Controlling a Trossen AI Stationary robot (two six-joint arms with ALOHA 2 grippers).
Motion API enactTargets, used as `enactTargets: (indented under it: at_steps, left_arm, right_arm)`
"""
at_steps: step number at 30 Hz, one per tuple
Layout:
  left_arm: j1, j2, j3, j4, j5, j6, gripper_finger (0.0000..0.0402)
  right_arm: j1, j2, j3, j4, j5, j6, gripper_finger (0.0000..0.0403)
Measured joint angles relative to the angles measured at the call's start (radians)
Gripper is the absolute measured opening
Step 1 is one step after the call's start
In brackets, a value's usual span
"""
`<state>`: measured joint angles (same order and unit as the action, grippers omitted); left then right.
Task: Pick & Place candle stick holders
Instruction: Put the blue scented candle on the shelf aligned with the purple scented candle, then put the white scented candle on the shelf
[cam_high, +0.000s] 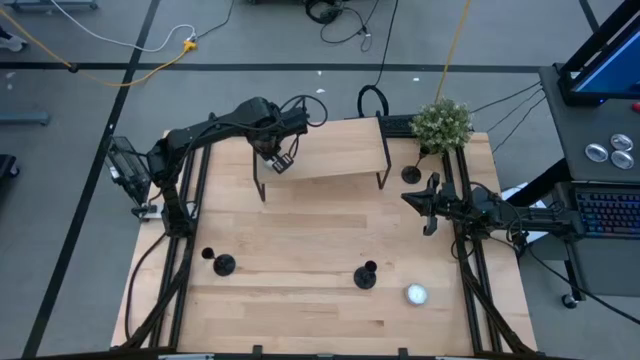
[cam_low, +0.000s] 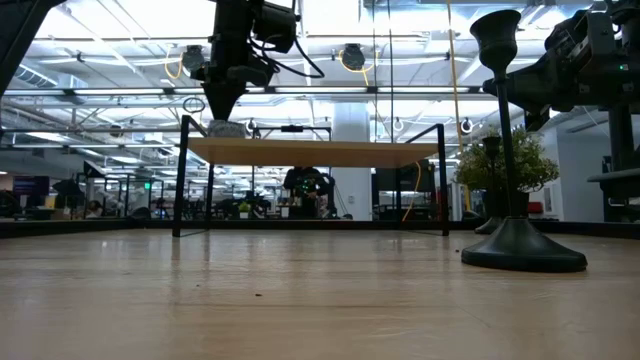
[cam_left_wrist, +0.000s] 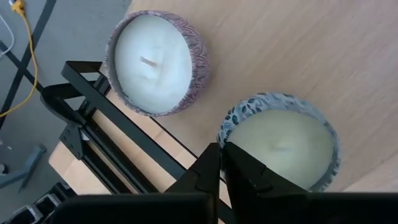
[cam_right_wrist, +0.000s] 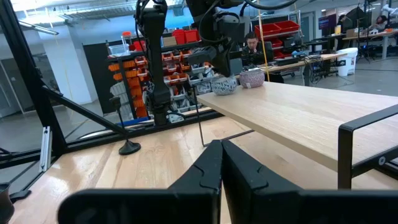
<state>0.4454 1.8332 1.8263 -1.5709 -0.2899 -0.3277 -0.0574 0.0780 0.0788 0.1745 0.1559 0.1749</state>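
While the left hand hovers closed over the shelf, the right hand waits closed, both empty.

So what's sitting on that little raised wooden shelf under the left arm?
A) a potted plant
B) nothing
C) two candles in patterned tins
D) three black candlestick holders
C: the left wrist view shows two candles in patterned tins on the shelf, below the left gripper.

I count three candle stick holders on the bench: one near the left edge, one mid-bench, one near the right edge. Two patterned tin candles, one tealight, one potted plant.
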Motion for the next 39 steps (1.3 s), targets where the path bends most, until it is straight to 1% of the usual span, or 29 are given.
enactTargets:
  at_steps: [8, 12, 17, 20, 23, 25, 27, 29, 34, 37, 39]
  left_arm:
    - [-0.008, 0.0, 0.0, 0.0, -0.005, -0.003, 0.0084]
    - [-0.011, -0.004, 0.0, 0.0, -0.002, -0.003, 0.01]
    - [-0.018, -0.043, 0.0, 0.0, 0.009, -0.022, 0.0103]
    - [-0.029, -0.088, 0.0, 0.0, 0.017, -0.061, 0.0104]
    - [-0.046, -0.142, 0.0, 0.0, 0.06, -0.119, 0.0104]
    - [-0.063, -0.177, 0.0, 0.003, 0.111, -0.166, 0.0104]
    - [-0.09, -0.208, 0.0, 0.019, 0.148, -0.193, 0.0104]
    - [-0.128, -0.24, 0.0, 0.05, 0.153, -0.192, 0.0104]
    - [-0.255, -0.291, 0.0, 0.224, 0.111, -0.102, 0.0104]
    - [-0.33, -0.301, 0.0, 0.333, 0.108, -0.057, 0.0104]
    - [-0.375, -0.301, 0.001, 0.372, 0.107, -0.038, 0.0104]
  right_arm:
    - [0.0, 0.0, 0.0, 0.0, 0.0, 0.0, 0.0]
    - [0.0, 0.0, 0.0, 0.0, 0.0, -0.002, 0.0]
    - [0.0, 0.0, 0.0, 0.0, 0.0, -0.003, 0.0]
    - [0.0, 0.0, 0.0, 0.0, 0.0, -0.003, 0.0]
    - [0.0, 0.0, 0.0, 0.001, 0.0, 0.0, 0.0]
    - [0.0, 0.0, 0.0, 0.009, 0.0, 0.043, 0.0]
    - [0.0, 0.0, 0.0, 0.023, 0.003, 0.086, 0.0]
    - [0.0, 0.0, 0.0, 0.037, -0.002, 0.099, 0.0]
    - [0.0, 0.0, 0.0, 0.076, -0.005, 0.106, 0.0]
    - [0.0, 0.0, 0.0, 0.137, -0.06, 0.141, 0.0]
    - [0.0, 0.0, 0.0, 0.194, -0.137, 0.154, 0.0]
